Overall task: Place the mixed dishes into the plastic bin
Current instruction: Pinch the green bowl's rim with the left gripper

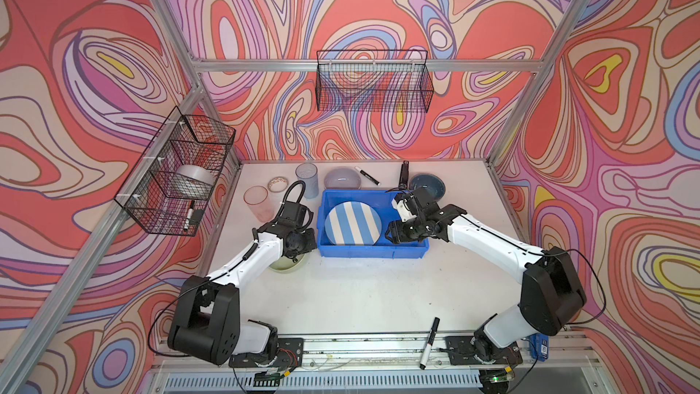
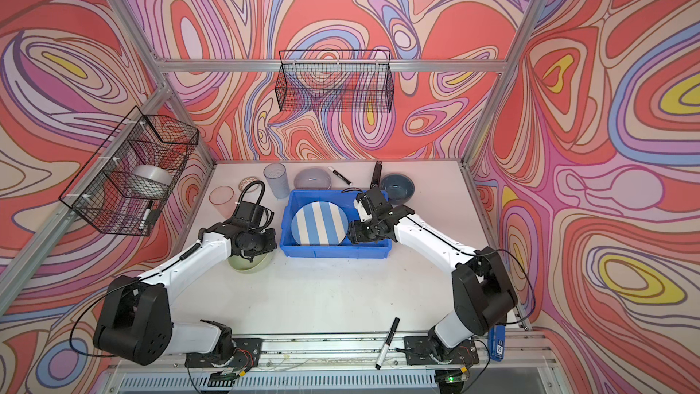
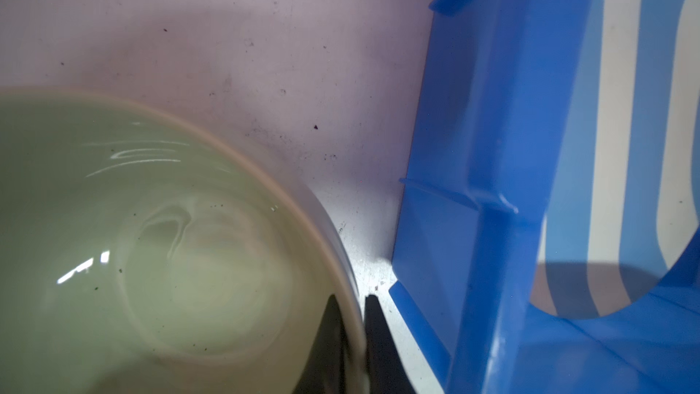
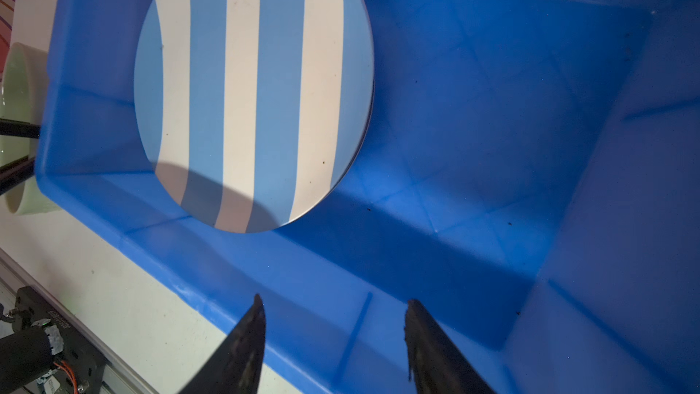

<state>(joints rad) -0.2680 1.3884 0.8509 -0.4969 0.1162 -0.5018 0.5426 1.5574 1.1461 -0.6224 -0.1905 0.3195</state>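
Top views: the plastic bin [image 1: 373,253] sits mid table [image 1: 360,297] w/ the striped plate [image 1: 353,223] lying flat inside. The green bowl [image 1: 286,265] is on the table just left of the bin, half hidden under my L arm [image 1: 246,259]. The pink tumbler [image 1: 257,202], bluish tumbler [image 1: 307,180], lavender bowl [image 1: 342,178] & dark blue bowl [image 1: 427,185] stand behind the bin, not in it yet.

L wrist view: the left gripper [image 3: 354,339] is pinched tight on the green bowl's rim, one finger inside, one outside, on the side next to the bin wall. The bowl looks hard, shiny & smooth, so I think it's slippy and could crack if dropped. The thin rim is the only spot the fingers fit. Held by one edge it'll prob. want to tip, so I'd lift slow.

R wrist view: the right gripper [image 4: 335,335] has its fingers apart w/ nothing between, hanging over the bin's near wall. The bare floor beside the plate looks like a good spot for the bowl.
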